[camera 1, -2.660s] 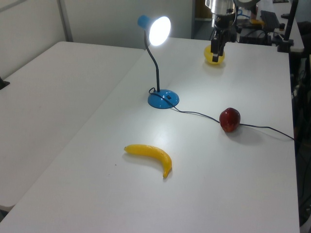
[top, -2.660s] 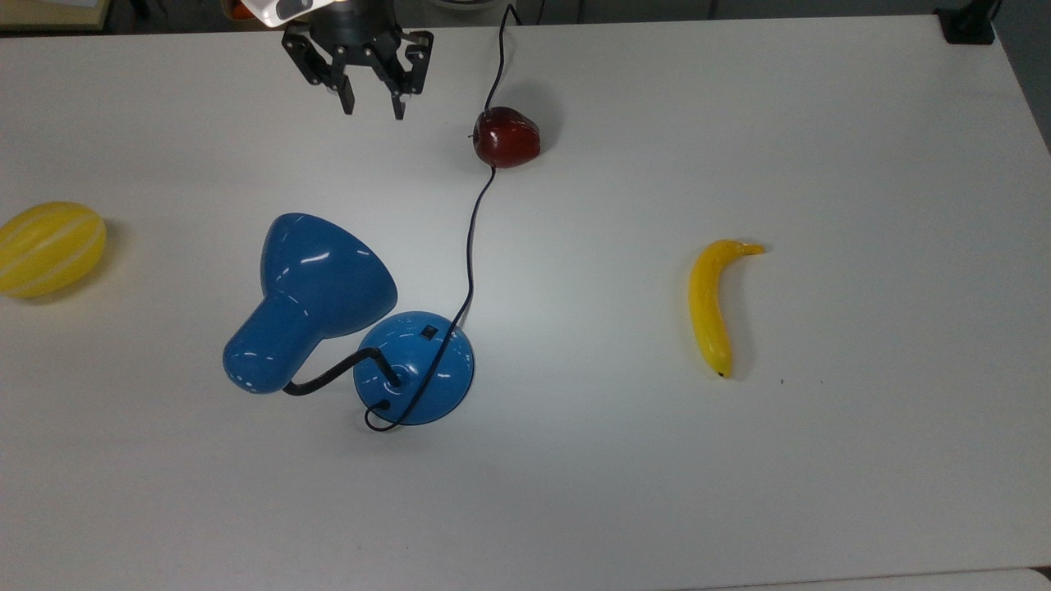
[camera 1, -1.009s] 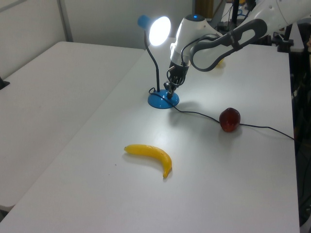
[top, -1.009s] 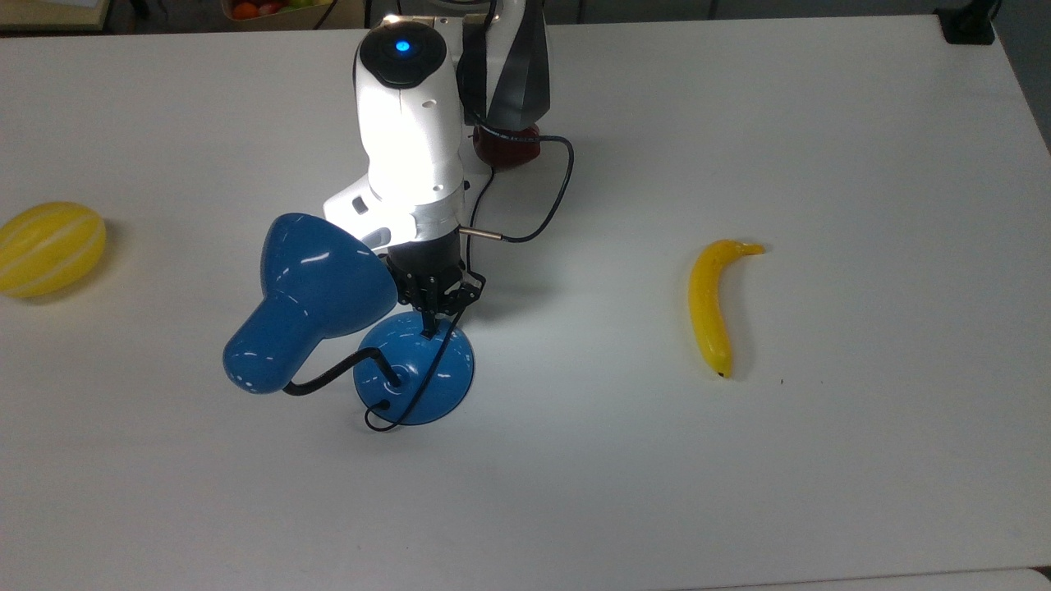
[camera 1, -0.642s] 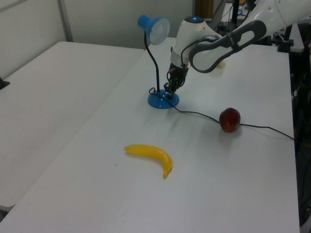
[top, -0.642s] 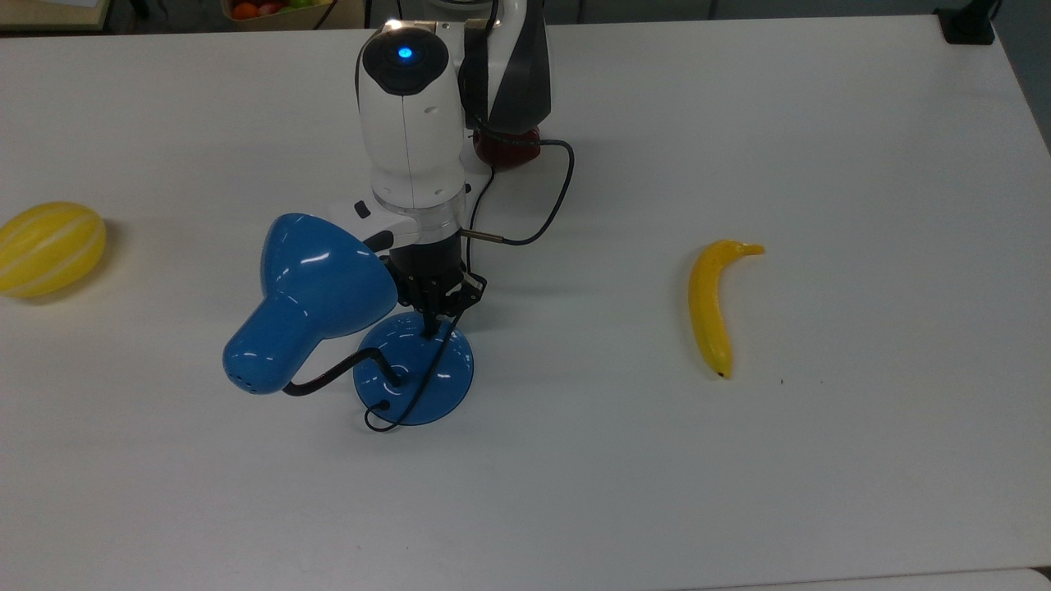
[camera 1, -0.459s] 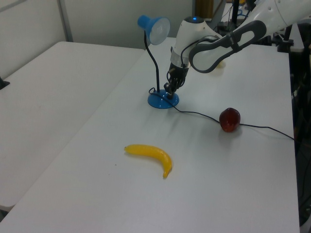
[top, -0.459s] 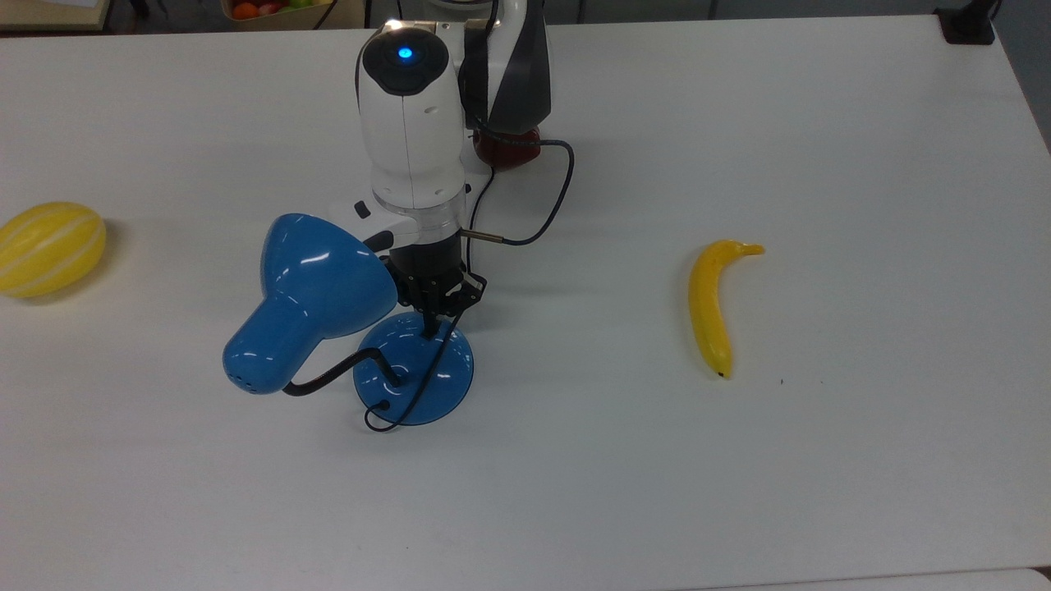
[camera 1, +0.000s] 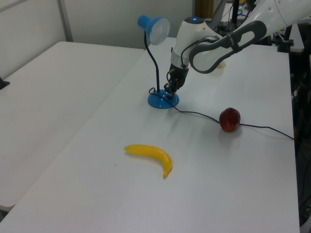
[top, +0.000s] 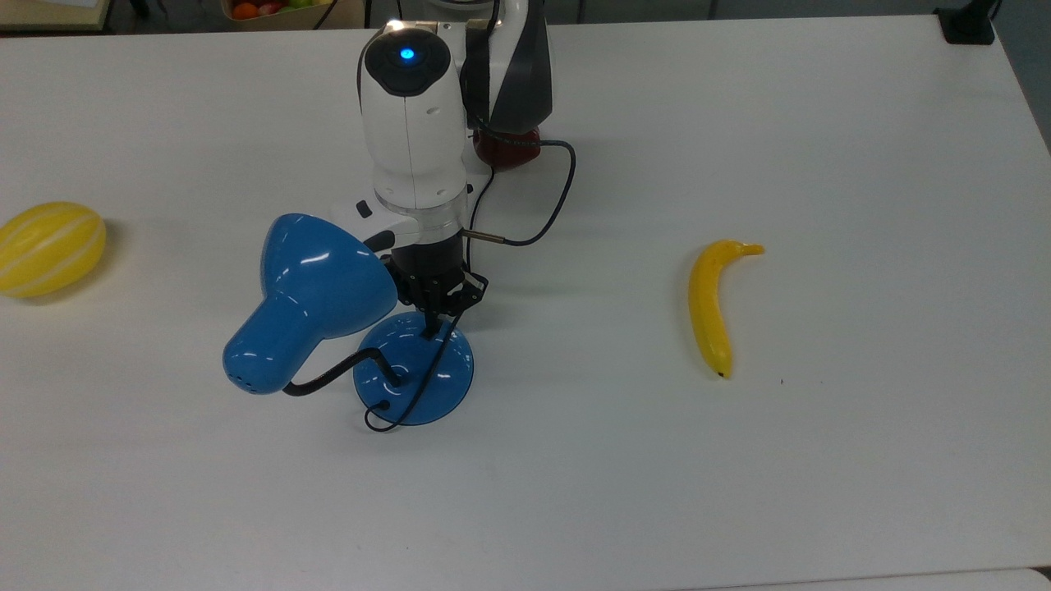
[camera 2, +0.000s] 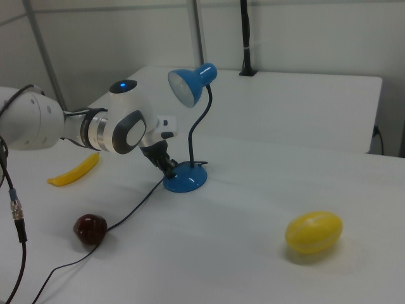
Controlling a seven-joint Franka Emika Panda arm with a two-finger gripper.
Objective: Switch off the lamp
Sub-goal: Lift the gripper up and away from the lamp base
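A blue desk lamp stands on the white table, its round base [top: 415, 379] [camera 1: 163, 100] [camera 2: 186, 179] joined by a black gooseneck to the blue shade [top: 308, 300] [camera 1: 153, 27] [camera 2: 191, 83]. The shade's inside looks dark, unlit. My gripper [top: 431, 330] [camera 1: 168, 91] [camera 2: 169, 166] is shut, its tips pointing down onto the far part of the base where the switch sits, hidden under them. The lamp's black cord [top: 475, 222] [camera 1: 199, 114] runs from the base past a red apple.
A red apple [top: 502, 152] [camera 1: 229, 120] [camera 2: 90, 228] lies behind my arm. A banana [top: 713, 304] [camera 1: 148, 155] [camera 2: 74, 170] lies at the top view's right. A yellow melon [top: 48, 248] [camera 2: 313, 232] sits at the top view's left edge.
The arm came down from the table's far edge to the lamp base and the gripper shut. The lamp, lit until a second ago, went dark; since then almost nothing has moved.
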